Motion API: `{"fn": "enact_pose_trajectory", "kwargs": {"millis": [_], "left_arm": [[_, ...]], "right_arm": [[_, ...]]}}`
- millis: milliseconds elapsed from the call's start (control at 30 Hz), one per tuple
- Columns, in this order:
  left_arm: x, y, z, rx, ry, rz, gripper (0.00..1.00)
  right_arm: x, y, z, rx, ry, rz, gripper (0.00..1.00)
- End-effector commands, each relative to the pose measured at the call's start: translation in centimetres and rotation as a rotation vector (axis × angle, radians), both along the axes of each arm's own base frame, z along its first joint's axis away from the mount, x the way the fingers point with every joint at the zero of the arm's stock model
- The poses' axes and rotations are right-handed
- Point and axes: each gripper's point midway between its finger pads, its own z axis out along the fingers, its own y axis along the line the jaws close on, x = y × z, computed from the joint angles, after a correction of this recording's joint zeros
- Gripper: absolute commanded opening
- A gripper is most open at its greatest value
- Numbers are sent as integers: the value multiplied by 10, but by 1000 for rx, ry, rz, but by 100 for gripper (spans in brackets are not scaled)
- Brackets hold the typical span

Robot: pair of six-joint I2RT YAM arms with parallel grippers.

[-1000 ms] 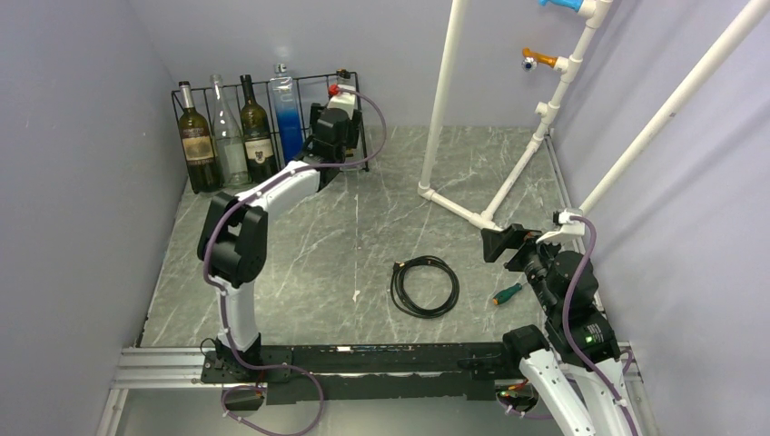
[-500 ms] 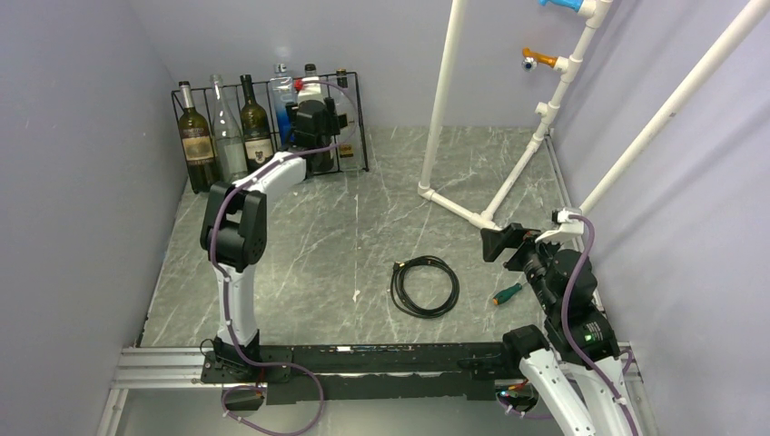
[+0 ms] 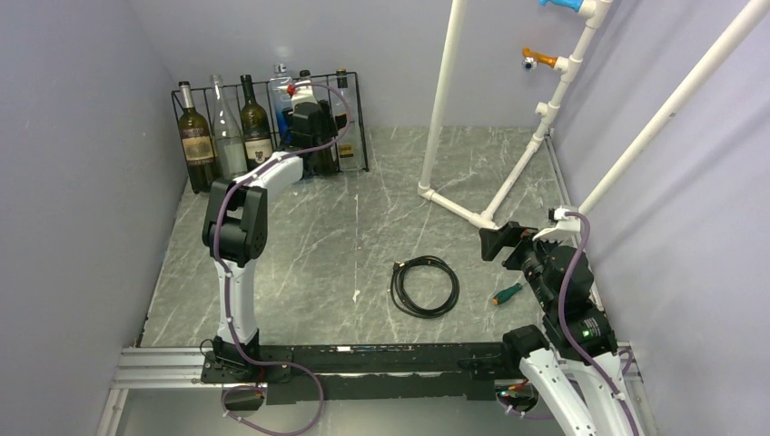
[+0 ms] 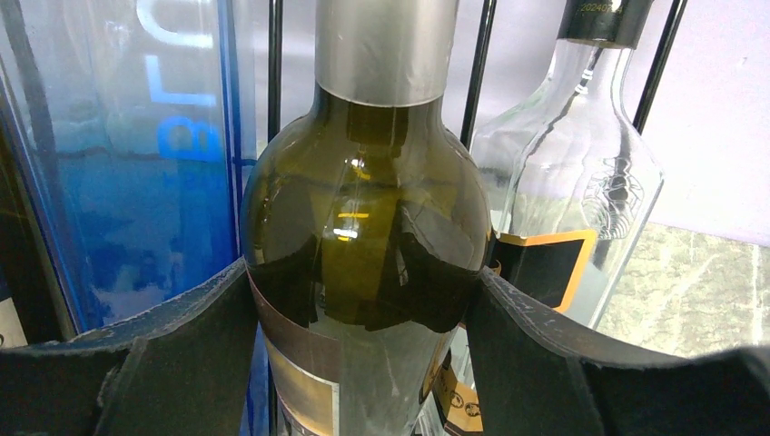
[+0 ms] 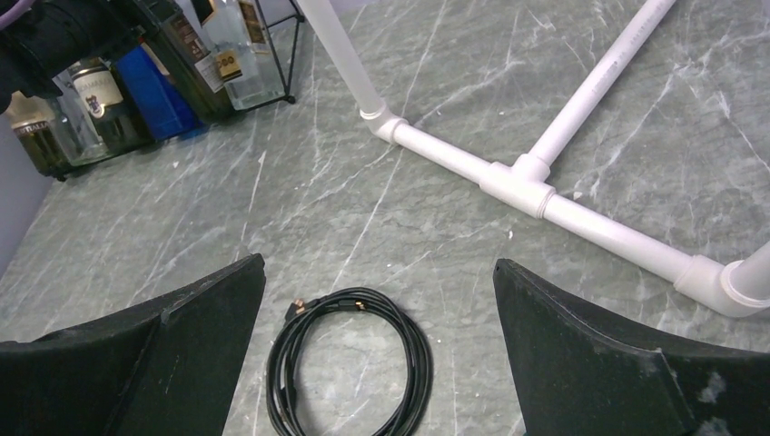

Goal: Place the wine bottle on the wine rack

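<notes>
Here, left fingers (image 4: 186,359) clasp the wine bottle (image 4: 363,227); right fingers (image 5: 182,350) gape wide.

The bench (image 3: 300,236) is a grey slab veined with white, walled on three sides. At its far left corner the black wire wine rack (image 3: 361,127) stands against the back wall. The white pipe frame (image 3: 459,209) has its foot right of centre. A coiled black cable (image 3: 398,289) lies near the middle, a green-and-orange screwdriver (image 3: 508,292) just to its right. A metal rail (image 3: 381,359) runs along the near edge.
</notes>
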Motion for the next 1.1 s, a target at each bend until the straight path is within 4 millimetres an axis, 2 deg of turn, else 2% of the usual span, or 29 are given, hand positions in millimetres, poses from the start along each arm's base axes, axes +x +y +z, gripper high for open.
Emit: {"fn": "enact_pose_trajectory", "kwargs": {"millis": [0,167,233,333,533,700,733,867,1067], "left_arm": [[14,-13,53,-82,-144,-30,17],[10,-11,47,-66,-118,-31,76],[5,-10,51,-72,-112,-41,97],[-6,-11,59,-96,-90,-83,100],[-32,-1,98,-180,-64,-125,100],[-68,8,133,-236,-32,-181,99],[-81,10,149,-242,-54,-202,99],[-129,8,193,-242,-111,-288,100],[-222,10,258,-188,-246,-424,100]], "right_arm": [[5,-1,7,7,-29,-15,100],[6,-1,5,6,-27,-14,100],[7,0,4,5,-21,-13,100],[6,-2,5,1,-21,-23,100],[4,-5,11,-3,-33,-34,100],[3,-5,21,-8,-30,-26,100],[2,-5,26,-8,-34,-25,100],[-3,-5,44,-10,-52,-12,100],[-17,-6,75,2,-102,7,100]]}}
